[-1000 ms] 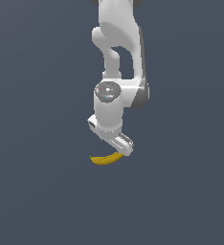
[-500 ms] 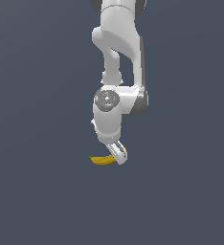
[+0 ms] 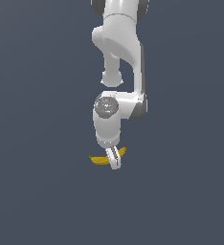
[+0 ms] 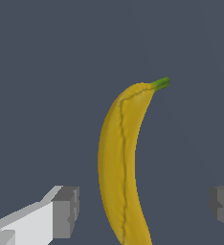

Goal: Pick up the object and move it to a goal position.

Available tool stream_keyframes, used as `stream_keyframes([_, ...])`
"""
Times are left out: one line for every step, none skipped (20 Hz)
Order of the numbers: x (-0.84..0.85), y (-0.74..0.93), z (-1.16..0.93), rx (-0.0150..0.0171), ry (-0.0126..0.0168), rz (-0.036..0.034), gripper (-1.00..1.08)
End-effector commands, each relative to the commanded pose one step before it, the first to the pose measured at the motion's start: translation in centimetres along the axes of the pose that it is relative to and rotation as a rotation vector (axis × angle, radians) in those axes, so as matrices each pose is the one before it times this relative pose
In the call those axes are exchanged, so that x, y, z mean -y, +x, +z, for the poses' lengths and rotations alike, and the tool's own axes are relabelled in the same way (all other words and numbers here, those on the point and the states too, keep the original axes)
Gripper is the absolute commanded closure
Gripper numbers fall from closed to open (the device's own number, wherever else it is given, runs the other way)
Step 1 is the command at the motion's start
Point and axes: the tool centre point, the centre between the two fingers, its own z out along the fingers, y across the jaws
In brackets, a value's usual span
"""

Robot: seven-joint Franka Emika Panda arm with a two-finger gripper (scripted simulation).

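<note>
Banana (image 4: pixel 121 162) between spread fingers (image 4: pixel 66 212) — clear gaps either side

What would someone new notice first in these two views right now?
The curved yellow banana with a green stem tip, lying on the dark grey surface, the only colour. Then the white arm reaching down over it, its end effector open, grey fingertip pads either side of the fruit.
</note>
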Motion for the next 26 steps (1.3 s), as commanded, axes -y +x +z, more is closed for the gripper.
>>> stream_keyframes([0.071, 0.099, 0.315, -0.00126, -0.00113, 0.04464, -0.92])
stream_keyframes([0.021, 0.027, 0.103, -0.00040, -0.00043, 0.01369, -0.92])
stream_keyframes([0.018, 0.024, 0.092, -0.00038, -0.00038, 0.01225, -0.92])
stream_keyframes([0.017, 0.021, 0.081, -0.00034, -0.00033, 0.01080, -0.92])
stream_keyframes([0.014, 0.019, 0.070, -0.00031, -0.00028, 0.00937, -0.92])
stream_keyframes([0.013, 0.014, 0.059, -0.00026, -0.00023, 0.00790, -0.92])
stream_keyframes([0.010, 0.012, 0.048, -0.00022, -0.00019, 0.00647, -0.92])
stream_keyframes([0.008, 0.010, 0.038, -0.00017, -0.00015, 0.00505, -0.92])
stream_keyframes([0.006, 0.006, 0.027, -0.00013, -0.00010, 0.00358, -0.92])
stream_keyframes([0.003, 0.006, 0.016, -0.00008, -0.00006, 0.00218, -0.92])
stream_keyframes([0.002, -0.001, 0.005, -0.00002, -0.00002, 0.00069, -0.92])
stream_keyframes([-0.015, -0.012, -0.019, 0.00020, -0.00013, -0.00465, -0.92])
stream_keyframes([0.000, -0.003, 0.040, 0.00000, 0.00000, 0.00000, -0.92])
stream_keyframes([0.000, -0.008, 0.120, 0.00000, 0.00000, 0.00000, -0.92])
stream_keyframes([-0.009, 0.018, 0.200, 0.00002, 0.00001, 0.00049, -0.92])
stream_keyframes([-0.002, -0.020, 0.279, 0.00000, 0.00000, 0.00000, -0.92])
stream_keyframes([-0.011, 0.006, 0.358, 0.00002, 0.00000, 0.00049, -0.92])
stream_keyframes([-0.017, 0.013, 0.435, 0.00003, 0.00000, 0.00069, -0.92])
stream_keyframes([-0.016, -0.006, 0.511, 0.00002, 0.00000, 0.00049, -0.92])
stream_keyframes([-0.023, 0.001, 0.585, 0.00003, 0.00000, 0.00069, -0.92])
stream_keyframes([-0.023, -0.002, 0.611, 0.00003, 0.00000, 0.00069, -0.92])
stream_keyframes([-0.020, 0.006, 0.529, 0.00002, 0.00000, 0.00069, -0.92])
stream_keyframes([-0.010, 0.001, 0.442, 0.00001, 0.00000, 0.00049, -0.92])
stream_keyframes([0.006, -0.021, 0.356, 0.00000, 0.00000, 0.00000, -0.92])
stream_keyframes([0.007, 0.020, 0.267, -0.00003, 0.00003, 0.00049, -0.92])
stream_keyframes([0.025, -0.001, 0.183, 0.00000, 0.00000, 0.00000, -0.92])
